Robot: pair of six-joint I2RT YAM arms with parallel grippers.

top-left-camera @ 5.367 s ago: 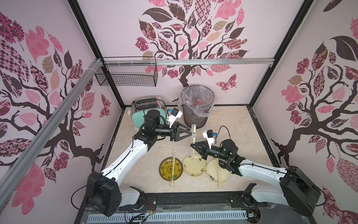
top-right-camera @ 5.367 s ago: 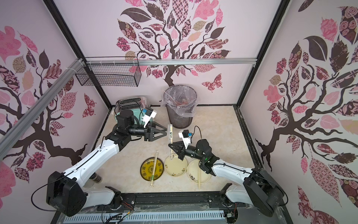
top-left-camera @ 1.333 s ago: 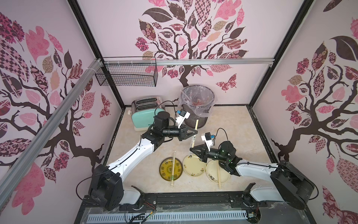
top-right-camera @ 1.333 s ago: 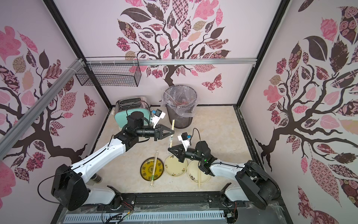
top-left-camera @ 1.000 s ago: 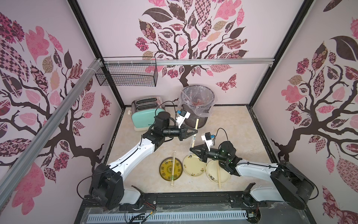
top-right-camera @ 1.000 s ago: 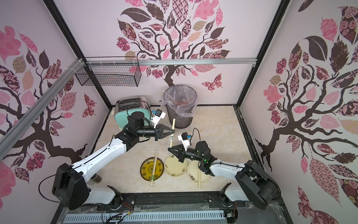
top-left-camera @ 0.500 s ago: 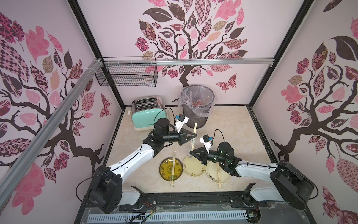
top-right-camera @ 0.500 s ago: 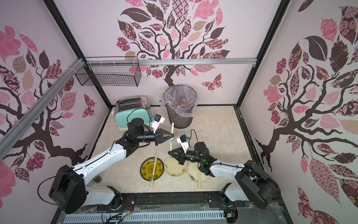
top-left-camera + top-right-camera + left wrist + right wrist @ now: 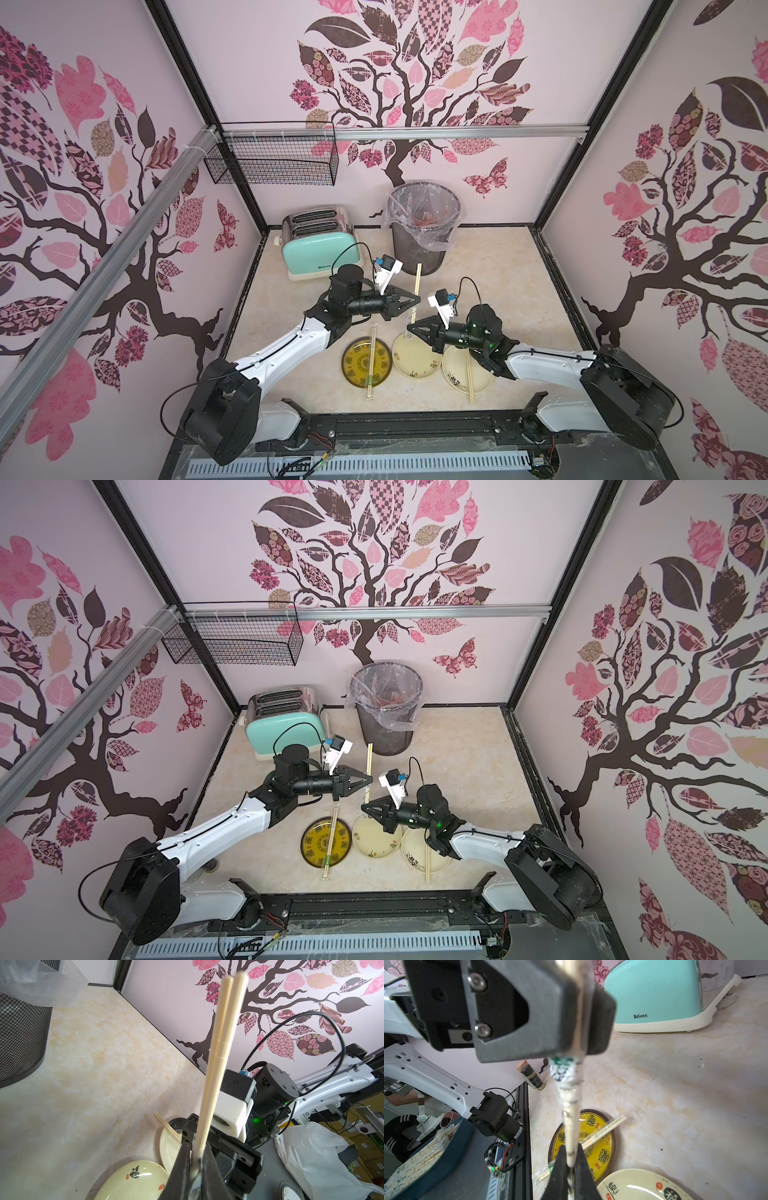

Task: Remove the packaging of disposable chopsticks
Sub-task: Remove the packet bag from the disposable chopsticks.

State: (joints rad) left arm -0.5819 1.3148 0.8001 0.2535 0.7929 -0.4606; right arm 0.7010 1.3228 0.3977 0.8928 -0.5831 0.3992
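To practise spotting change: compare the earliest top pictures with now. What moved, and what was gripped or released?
The left gripper, open beside the chopsticks earlier, shifted over and closed its fingers on them. The right gripper dipped slightly toward the plates, still pinching the wrapper end. Plates, toaster and bin stayed put.

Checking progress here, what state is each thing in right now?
Held chopsticks: upright, top bare.
Wrapper: bunched between the end effectors.
Left end effector: shut on them.
Right end effector: shut on their lower end.
Yellow-plate chopsticks: lying wrapped.
Bin: lined, open.
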